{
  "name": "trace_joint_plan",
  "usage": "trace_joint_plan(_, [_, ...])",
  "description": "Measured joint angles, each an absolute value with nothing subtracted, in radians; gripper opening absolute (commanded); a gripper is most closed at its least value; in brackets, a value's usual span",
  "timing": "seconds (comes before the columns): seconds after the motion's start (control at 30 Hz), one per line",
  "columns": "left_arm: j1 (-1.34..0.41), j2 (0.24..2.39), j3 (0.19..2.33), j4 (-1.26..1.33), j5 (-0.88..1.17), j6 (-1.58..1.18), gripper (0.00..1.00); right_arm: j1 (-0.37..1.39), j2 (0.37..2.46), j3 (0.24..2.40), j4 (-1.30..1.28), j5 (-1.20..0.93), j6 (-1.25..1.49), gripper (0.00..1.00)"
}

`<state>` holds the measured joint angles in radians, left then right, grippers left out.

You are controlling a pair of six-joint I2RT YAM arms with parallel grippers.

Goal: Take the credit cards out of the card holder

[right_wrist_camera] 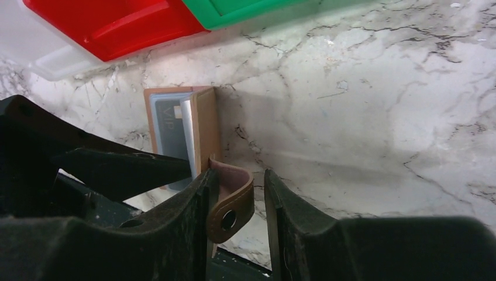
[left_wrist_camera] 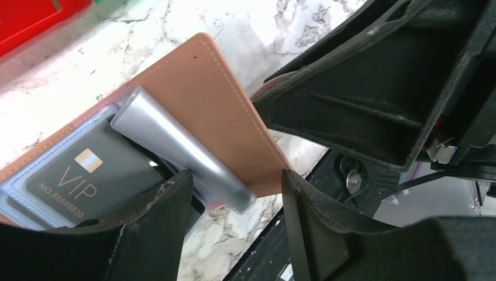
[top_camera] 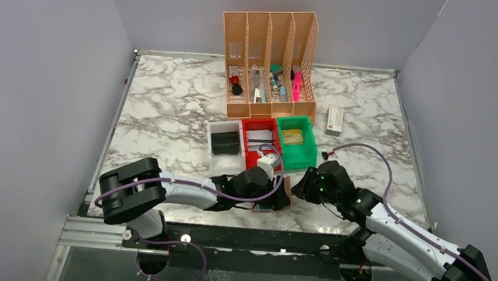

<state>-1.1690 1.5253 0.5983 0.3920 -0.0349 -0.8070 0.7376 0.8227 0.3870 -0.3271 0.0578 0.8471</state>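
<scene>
Just behind card holder (right_wrist_camera: 206, 129), red bin (right_wrist_camera: 117, 23), green bin (right_wrist_camera: 257, 13); left jaws wide, right jaws loose around strap (right_wrist_camera: 231, 199).

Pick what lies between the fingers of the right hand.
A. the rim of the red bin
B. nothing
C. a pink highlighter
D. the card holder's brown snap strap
D: the right wrist view shows the brown snap strap of the card holder curling up between the fingers of the right hand, with a gap left on one side.
</scene>
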Motion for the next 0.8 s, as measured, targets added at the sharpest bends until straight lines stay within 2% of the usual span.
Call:
trace_joint_plan(0.33, [-1.179,1.526,0.602,0.406,-0.034,-0.807,0.60,0.738,0.897,0.420,-0.310,0.012,0.821,0.45])
trace_joint_plan(0.53, [-1.179,1.526,0.602,0.407,-0.034,-0.807,0.60,0.738,0.853,0.445,-0.351,0.035,0.814,0.60])
trace_joint_plan(0.7, [-1.179,1.526,0.602,0.410,-0.033,-0.807,0.60,0.738,0.823,0.458,-0.340,0.027,0.796,0.60])
trace_joint_plan(0.8, [-1.180,1.526,0.602,0.410,-0.032,-0.807,0.60,0.738,0.871,0.458,-0.327,0.009,0.792,0.56])
